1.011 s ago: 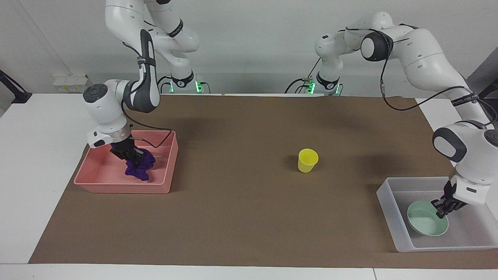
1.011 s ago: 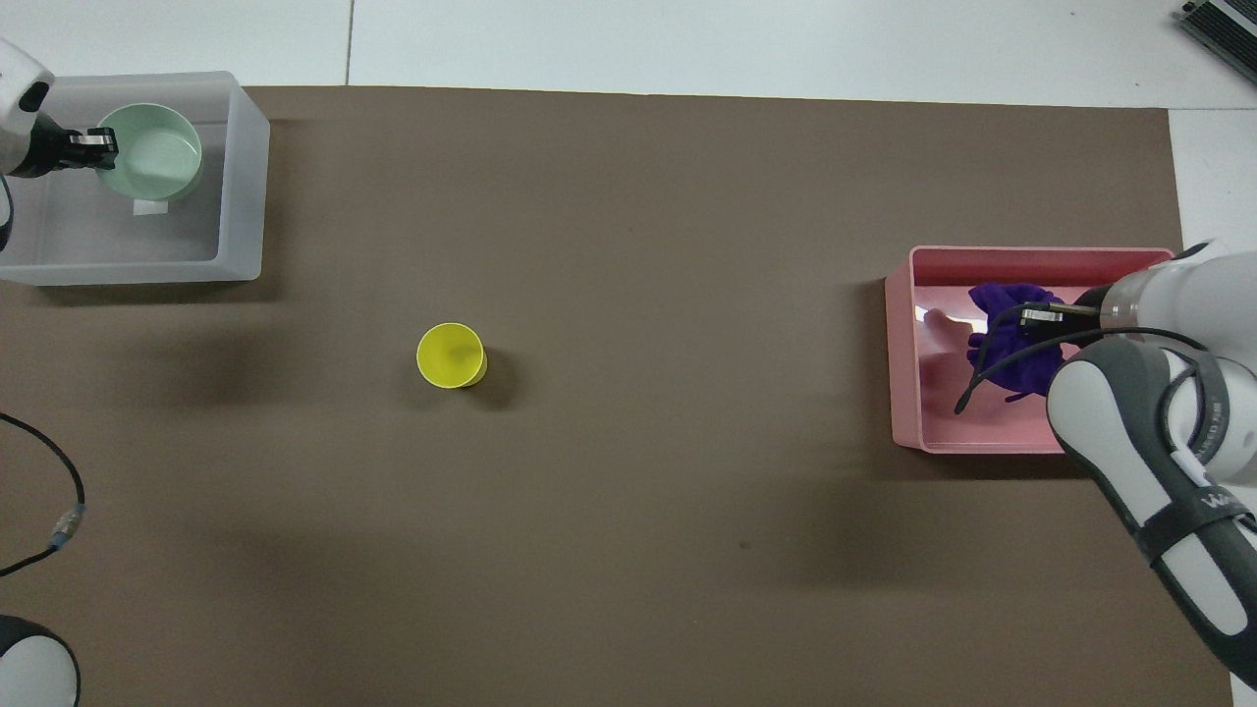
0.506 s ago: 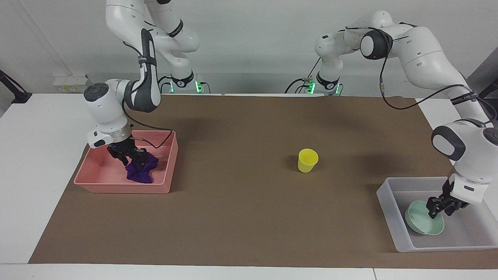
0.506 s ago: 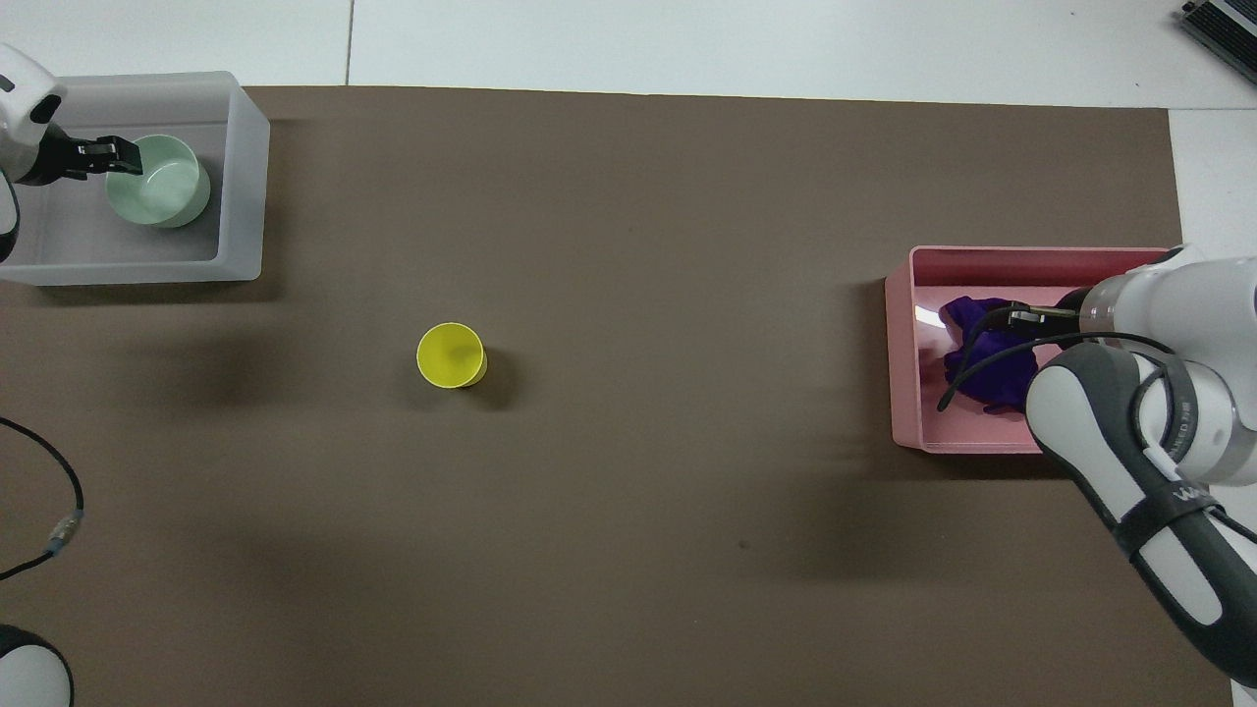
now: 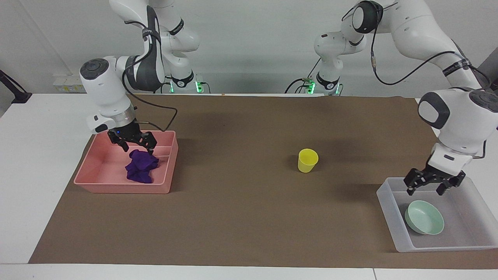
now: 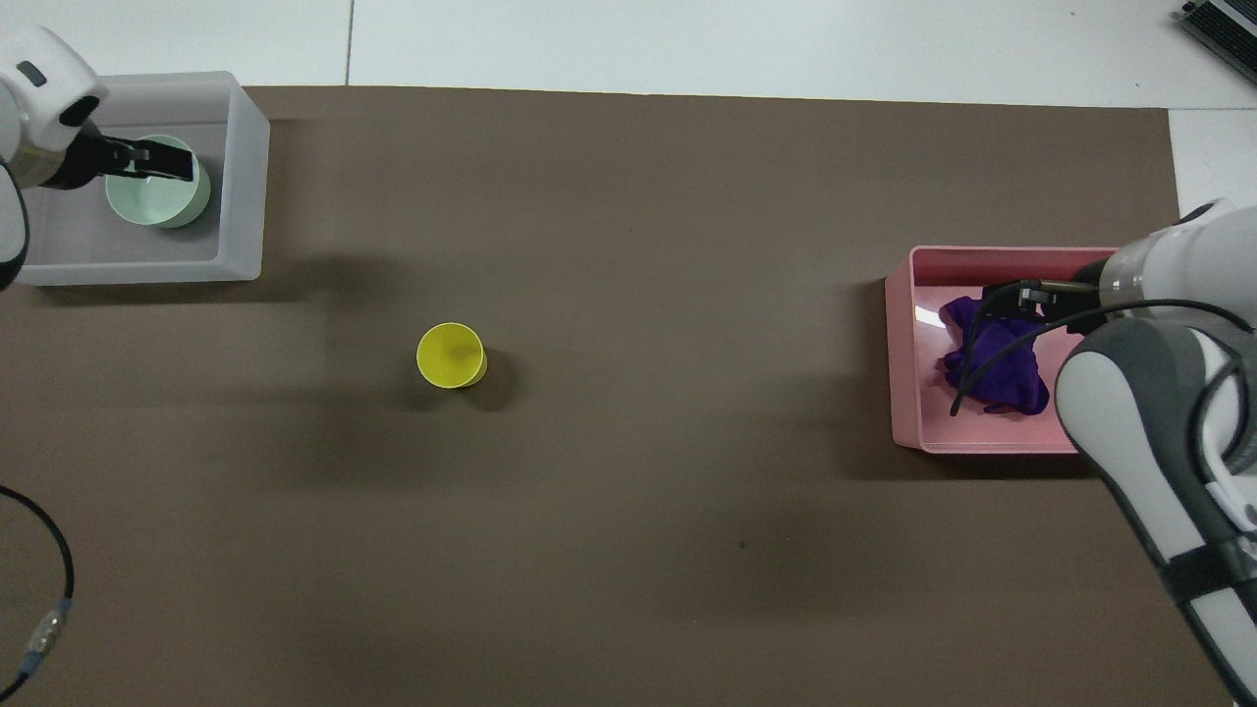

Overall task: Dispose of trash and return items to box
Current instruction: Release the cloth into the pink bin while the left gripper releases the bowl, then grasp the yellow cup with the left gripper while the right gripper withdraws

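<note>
The purple cloth wad (image 5: 141, 166) lies in the pink tray (image 5: 116, 187), toward the right arm's end of the table; it also shows in the overhead view (image 6: 992, 361). My right gripper (image 5: 137, 147) (image 6: 1016, 299) is open and empty just above the wad. The mint-green bowl (image 5: 425, 217) (image 6: 147, 201) sits upright in the translucent white box (image 5: 389, 217) (image 6: 242, 177). My left gripper (image 5: 425, 189) (image 6: 162, 164) is open and empty above the bowl. The yellow cup (image 5: 307, 160) (image 6: 451, 354) stands upright on the mat between the two containers.
A brown mat (image 5: 241, 217) covers most of the white table. A black cable (image 6: 44, 589) hangs in a loop from the left arm. The right arm's grey and white forearm (image 6: 1149, 442) hangs over the tray's near end.
The right gripper opened, let the purple wad drop in the pink tray and rose. The left gripper set the bowl down in the box, opened and rose.
</note>
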`<action>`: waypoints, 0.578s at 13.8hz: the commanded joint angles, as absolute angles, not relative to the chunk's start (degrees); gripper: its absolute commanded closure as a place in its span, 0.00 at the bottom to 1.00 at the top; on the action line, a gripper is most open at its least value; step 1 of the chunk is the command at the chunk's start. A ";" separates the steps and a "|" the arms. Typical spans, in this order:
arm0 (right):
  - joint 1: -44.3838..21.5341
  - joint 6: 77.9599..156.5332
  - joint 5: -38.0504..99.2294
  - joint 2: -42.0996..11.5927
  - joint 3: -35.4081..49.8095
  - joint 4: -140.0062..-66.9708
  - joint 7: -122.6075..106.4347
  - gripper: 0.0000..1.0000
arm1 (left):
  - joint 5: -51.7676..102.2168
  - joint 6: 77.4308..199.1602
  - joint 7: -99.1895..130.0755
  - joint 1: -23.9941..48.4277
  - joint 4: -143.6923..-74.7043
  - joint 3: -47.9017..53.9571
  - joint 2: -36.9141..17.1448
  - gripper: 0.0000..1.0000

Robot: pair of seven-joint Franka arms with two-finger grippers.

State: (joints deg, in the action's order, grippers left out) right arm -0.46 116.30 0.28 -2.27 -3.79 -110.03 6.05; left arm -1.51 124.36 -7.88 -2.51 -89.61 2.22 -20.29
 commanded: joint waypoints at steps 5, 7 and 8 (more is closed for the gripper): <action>0.44 93.98 -1.14 2.11 -3.60 -94.95 6.86 0.00 | -1.93 127.00 -1.58 7.73 -108.79 1.41 -8.00 0.00; 0.61 89.14 -2.37 2.02 -3.34 -89.85 6.42 0.00 | -1.93 132.68 -1.23 10.53 -114.05 1.49 -6.43 0.00; 0.70 89.47 -2.55 1.85 -3.17 -89.39 6.42 0.00 | -1.93 136.19 -0.97 11.50 -117.30 1.49 -5.37 0.00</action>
